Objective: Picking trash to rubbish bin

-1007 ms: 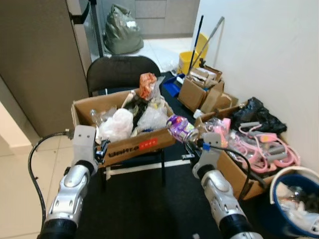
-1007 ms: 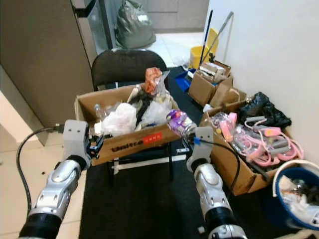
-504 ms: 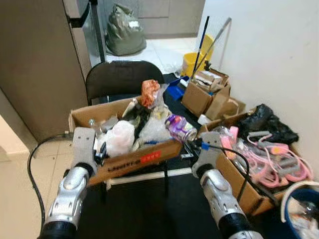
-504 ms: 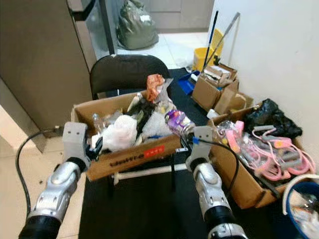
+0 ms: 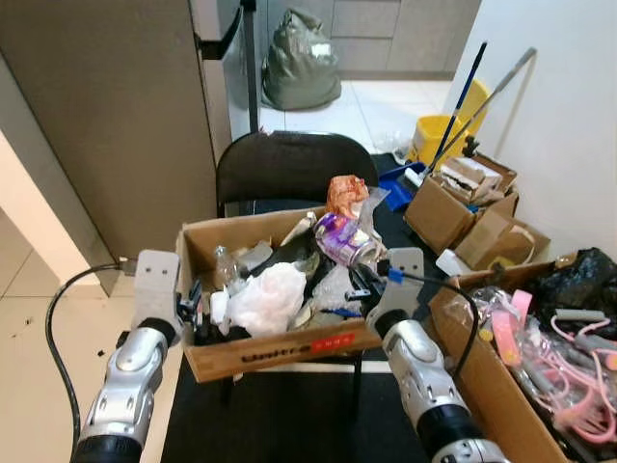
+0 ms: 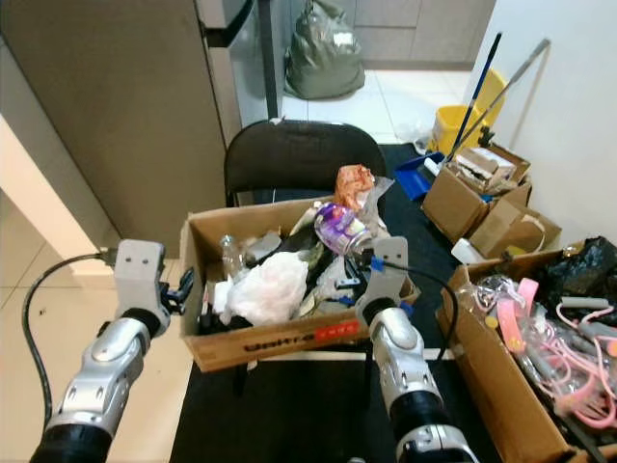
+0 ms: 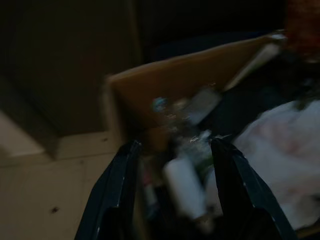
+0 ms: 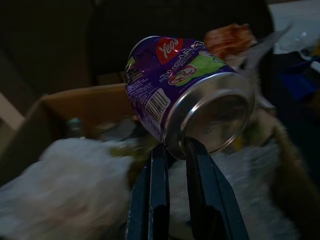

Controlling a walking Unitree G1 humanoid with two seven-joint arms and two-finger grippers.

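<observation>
Trash: cardboard box (image 5: 280, 359) on black chair (image 5: 289, 166), heaped with white bag (image 5: 273, 297), plastic bottle (image 5: 224, 264), orange wrapper (image 5: 345, 194); most judged yet to be binned.
Purple can (image 8: 185, 95): lifted out, held above box, not yet binned.
Right gripper (image 8: 172, 150): fingers nearly closed, can rim pinched.
Left gripper (image 7: 172, 150): fingers spread, nothing held, poised at box's left end.

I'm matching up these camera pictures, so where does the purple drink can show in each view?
Left eye view: purple can, centre, above the cardboard box.
Right eye view: centre, just beyond the right gripper.
Right wrist view: large, upper middle, rim pinched.
Left wrist view: no can.
Shared landmark: the orange wrapper.
</observation>
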